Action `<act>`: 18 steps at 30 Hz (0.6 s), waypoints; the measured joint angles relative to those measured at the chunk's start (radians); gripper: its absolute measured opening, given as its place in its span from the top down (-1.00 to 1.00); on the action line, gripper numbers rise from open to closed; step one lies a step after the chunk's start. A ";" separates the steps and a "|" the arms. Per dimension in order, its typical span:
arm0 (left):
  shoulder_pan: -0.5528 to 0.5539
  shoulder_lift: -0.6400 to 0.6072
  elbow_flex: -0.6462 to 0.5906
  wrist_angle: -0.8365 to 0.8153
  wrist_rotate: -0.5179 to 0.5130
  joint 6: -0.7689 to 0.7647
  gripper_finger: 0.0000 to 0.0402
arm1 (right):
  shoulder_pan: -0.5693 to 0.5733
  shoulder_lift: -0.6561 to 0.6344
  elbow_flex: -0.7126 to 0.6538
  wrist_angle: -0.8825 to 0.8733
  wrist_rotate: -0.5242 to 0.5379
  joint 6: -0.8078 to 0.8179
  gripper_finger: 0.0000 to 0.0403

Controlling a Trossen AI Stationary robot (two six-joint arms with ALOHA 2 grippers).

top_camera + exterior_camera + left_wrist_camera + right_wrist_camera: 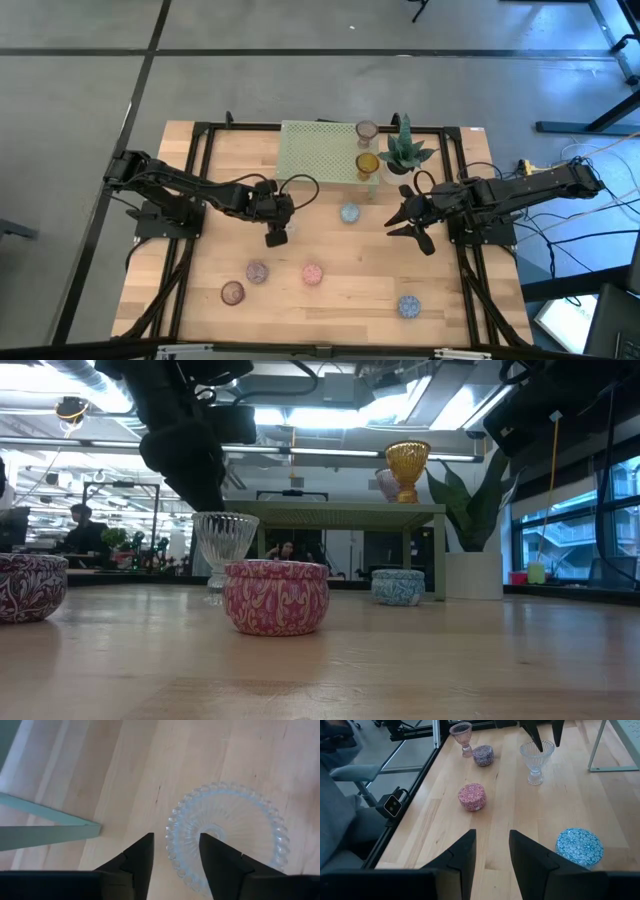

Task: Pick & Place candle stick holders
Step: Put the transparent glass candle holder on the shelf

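Observation:
A clear ribbed glass candle stick holder stands upright on its foot on the wooden table. My left gripper hangs just above it, pointing steeply down and open. One finger is outside the beaded rim and the other is over the bowl, with a gap to each. The same holder appears in the right wrist view and again in the low view. My right gripper waits open over the table's right side, above bare wood. Pink, mauve and blue holders sit on the table.
A pale green perforated stand at the far edge carries an amber holder and another. A spiky potted plant stands beside it. A brownish goblet and a second blue holder sit near the front edge.

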 joint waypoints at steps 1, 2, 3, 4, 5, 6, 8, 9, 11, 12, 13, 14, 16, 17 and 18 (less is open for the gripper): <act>0.000 0.000 0.000 0.000 0.008 0.000 0.31 | 0.000 0.000 0.000 0.000 0.000 0.000 0.40; 0.000 0.000 0.000 0.000 0.017 0.000 0.35 | 0.000 0.000 0.000 0.000 0.000 0.000 0.40; 0.000 0.000 0.000 0.000 0.024 0.000 0.40 | 0.000 0.000 0.000 0.000 0.000 0.000 0.40; 0.000 0.000 0.000 0.000 0.033 0.001 0.45 | 0.000 0.000 0.000 0.000 0.000 0.000 0.40; 0.000 0.000 0.000 0.001 0.041 0.002 0.50 | 0.000 0.000 0.000 0.000 0.000 0.000 0.40; 0.000 0.000 0.000 0.001 0.042 0.002 0.55 | 0.000 0.000 0.000 0.000 0.000 0.000 0.40; 0.000 0.000 0.000 0.001 0.043 0.002 0.67 | 0.000 0.000 0.000 0.000 0.000 0.000 0.40; 0.000 0.000 0.000 0.001 0.043 0.002 0.72 | 0.000 0.000 0.000 0.000 0.000 0.000 0.40; 0.000 -0.001 0.001 0.007 0.047 0.002 0.83 | 0.000 0.000 0.000 0.000 0.000 0.000 0.40; 0.000 -0.002 0.002 0.011 0.047 0.002 0.87 | 0.000 0.000 0.000 0.000 0.000 0.000 0.40; -0.001 -0.003 0.003 0.016 0.047 0.002 0.90 | 0.000 0.000 0.000 0.000 0.000 0.000 0.40; -0.001 -0.003 0.003 0.024 0.046 0.006 0.90 | 0.000 0.000 0.000 0.000 0.000 0.000 0.40; -0.003 -0.003 0.002 0.045 0.043 0.025 0.90 | 0.000 0.000 0.000 0.000 0.000 0.000 0.40; -0.007 -0.002 0.002 0.064 0.042 0.037 0.90 | 0.000 0.000 0.000 0.000 0.000 0.000 0.40; -0.010 -0.001 0.001 0.087 0.042 0.052 0.90 | 0.000 0.000 0.000 0.000 0.000 0.000 0.40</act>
